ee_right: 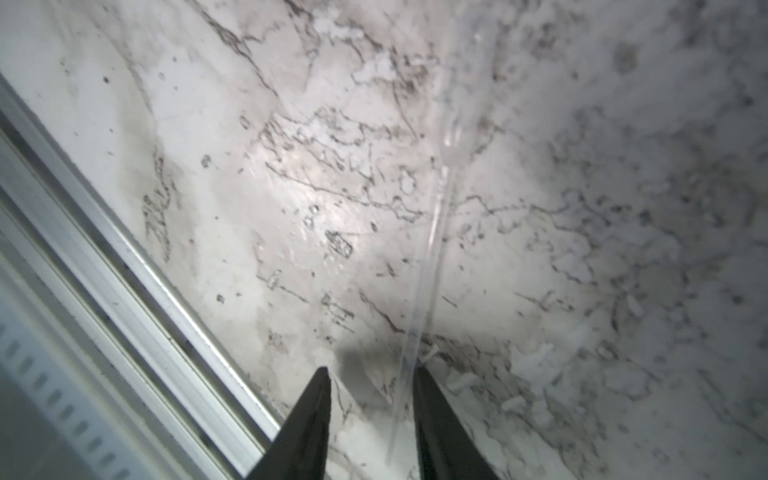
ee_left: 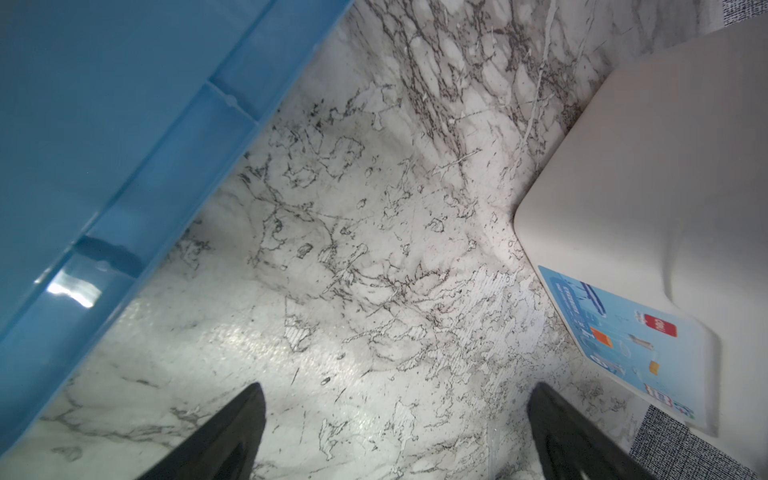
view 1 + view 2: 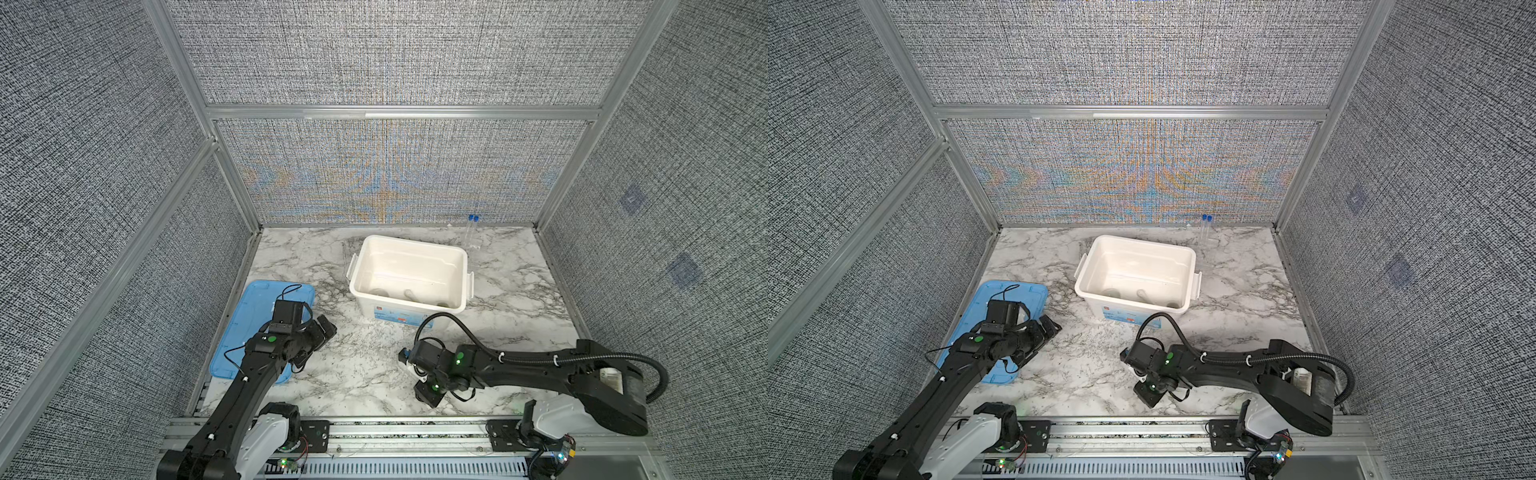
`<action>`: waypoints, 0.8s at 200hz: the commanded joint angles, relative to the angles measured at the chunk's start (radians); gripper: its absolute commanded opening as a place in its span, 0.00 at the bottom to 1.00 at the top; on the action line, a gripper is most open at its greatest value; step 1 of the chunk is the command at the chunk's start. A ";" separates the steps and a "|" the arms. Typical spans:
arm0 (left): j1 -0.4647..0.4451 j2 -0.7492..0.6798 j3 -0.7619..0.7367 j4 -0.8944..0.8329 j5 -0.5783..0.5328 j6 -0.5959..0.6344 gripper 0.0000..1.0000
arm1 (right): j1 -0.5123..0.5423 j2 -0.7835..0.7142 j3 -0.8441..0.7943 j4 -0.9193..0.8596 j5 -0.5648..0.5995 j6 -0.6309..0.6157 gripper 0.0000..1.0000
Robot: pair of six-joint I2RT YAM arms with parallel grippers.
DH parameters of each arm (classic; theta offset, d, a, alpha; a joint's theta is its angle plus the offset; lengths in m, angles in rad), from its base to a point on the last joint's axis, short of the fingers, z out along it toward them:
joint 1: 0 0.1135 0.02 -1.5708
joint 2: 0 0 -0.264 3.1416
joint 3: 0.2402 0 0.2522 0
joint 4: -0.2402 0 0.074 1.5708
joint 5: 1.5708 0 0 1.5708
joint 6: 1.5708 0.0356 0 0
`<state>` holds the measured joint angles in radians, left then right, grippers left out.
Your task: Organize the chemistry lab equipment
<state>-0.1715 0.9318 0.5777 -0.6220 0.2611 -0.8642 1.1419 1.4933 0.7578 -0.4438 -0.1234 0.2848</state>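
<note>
Worktop (image 3: 519, 299): white marble, grey veining
Tub (image 3: 409, 242): white (label (image 2: 623, 340) pale blue, red and orange marks)
Lid (image 3: 249, 316): translucent light blue
Tubes (image 3: 471, 232): clear, blue caps (image 3: 473, 217)
Rod (image 1: 432, 249): clear
Walls (image 3: 374, 54): grey weave

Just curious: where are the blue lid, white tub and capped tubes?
blue lid (image 3: 257, 302), in a top view, bare far part.
white tub (image 3: 411, 255), in a top view, far inner wall.
capped tubes (image 3: 469, 232), in a top view, clear shaft.

Two blue-capped tubes (image 3: 1204, 230) stand behind the white tub (image 3: 1138, 239).
</note>
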 commanded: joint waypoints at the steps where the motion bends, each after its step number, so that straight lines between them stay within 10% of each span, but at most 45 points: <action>1: 0.001 -0.005 0.000 0.019 -0.012 0.008 0.99 | 0.001 0.035 0.033 -0.022 0.031 -0.047 0.39; 115: 0.001 0.009 -0.036 0.092 0.026 -0.038 0.99 | -0.007 0.235 0.186 0.026 0.103 -0.181 0.38; 160: 0.000 0.000 -0.032 0.080 0.011 -0.046 0.99 | -0.005 0.245 0.181 0.054 0.109 -0.178 0.18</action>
<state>-0.1715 0.9401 0.5400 -0.5430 0.2905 -0.9096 1.1336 1.7351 0.9657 -0.3393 -0.0006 0.1104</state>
